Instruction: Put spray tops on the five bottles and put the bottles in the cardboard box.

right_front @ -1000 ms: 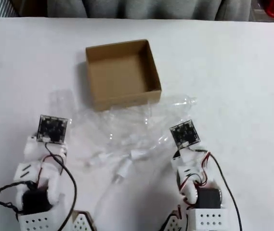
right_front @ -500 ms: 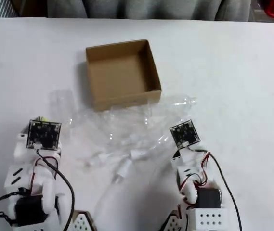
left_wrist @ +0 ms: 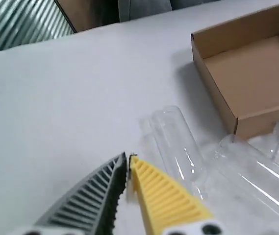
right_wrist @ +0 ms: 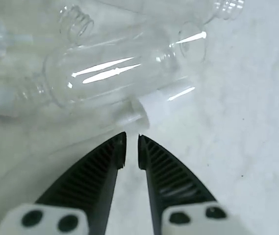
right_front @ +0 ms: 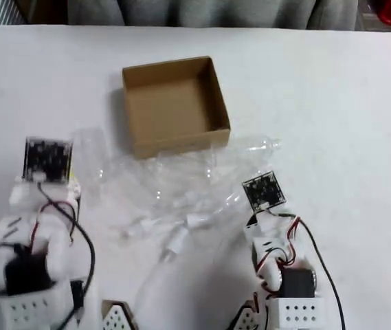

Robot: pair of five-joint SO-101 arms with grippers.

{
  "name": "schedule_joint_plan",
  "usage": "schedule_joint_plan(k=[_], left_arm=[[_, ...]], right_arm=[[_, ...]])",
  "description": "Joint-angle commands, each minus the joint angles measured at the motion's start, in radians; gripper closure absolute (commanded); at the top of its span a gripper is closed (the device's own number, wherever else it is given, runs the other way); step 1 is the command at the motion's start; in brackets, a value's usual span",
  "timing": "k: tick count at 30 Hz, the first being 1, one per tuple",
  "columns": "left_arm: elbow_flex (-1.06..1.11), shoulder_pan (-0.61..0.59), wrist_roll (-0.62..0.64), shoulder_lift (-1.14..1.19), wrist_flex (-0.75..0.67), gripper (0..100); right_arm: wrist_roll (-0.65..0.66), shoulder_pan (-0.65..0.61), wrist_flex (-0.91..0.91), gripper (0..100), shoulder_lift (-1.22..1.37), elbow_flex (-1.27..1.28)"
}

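Several clear bottles (right_front: 174,180) without tops lie in a loose pile on the white table, between the two arms and just in front of the open cardboard box (right_front: 174,103). Three white spray tops (right_front: 179,238) lie at the near edge of the pile. My left gripper (left_wrist: 128,157), grey and yellow, is shut on nothing and hangs just short of the outermost bottle (left_wrist: 178,149). The box (left_wrist: 257,73) lies beyond that bottle. My right gripper (right_wrist: 132,142) is slightly open, with its tips close to a spray top (right_wrist: 156,105) beside a lying bottle (right_wrist: 105,73).
The left arm (right_front: 44,179) stands at the table's near left and the right arm (right_front: 267,206) at the near right. One bottle neck (right_front: 267,145) sticks out to the right of the box. White table (right_front: 339,110) stretches right of and behind the box.
The left arm has moved away from the near edge and slightly outward to the left. The right arm, bottles and box have not moved.
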Motion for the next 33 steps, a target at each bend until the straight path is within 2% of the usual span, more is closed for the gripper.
schedule_joint_plan(k=[1, 3, 8, 12, 18, 23, 28, 33], left_arm=[[-0.086, -0.004, 0.015, 0.189, -0.072, 98], [-0.08, -0.004, 0.025, 0.254, -0.095, 98], [0.015, -0.008, 0.158, 0.403, -0.21, 98], [0.046, -0.091, 0.166, 0.453, -0.29, 98], [0.058, -0.096, 0.167, 0.46, -0.298, 97], [0.061, -0.096, 0.17, 0.461, -0.298, 86], [0.106, -0.096, 0.17, 0.461, -0.381, 84], [0.112, -0.096, 0.17, 0.461, -0.391, 84]], right_arm=[[0.012, 0.008, 0.007, 98.2, -0.008, 0.009], [0.012, 0.008, 0.008, 98.2, -0.008, 0.009], [0.012, 0.008, 0.008, 98.2, -0.008, 0.009], [0.012, 0.01, 0.01, 98.2, -0.008, 0.009], [0.012, 0.01, 0.022, 98.2, -0.008, 0.009], [0.012, 0.012, 0.015, 98.2, -0.01, 0.009], [0.017, 0.107, -0.041, 98.1, -0.01, 0.006], [0.176, 0.173, -0.064, 98.2, -0.01, -0.012]])
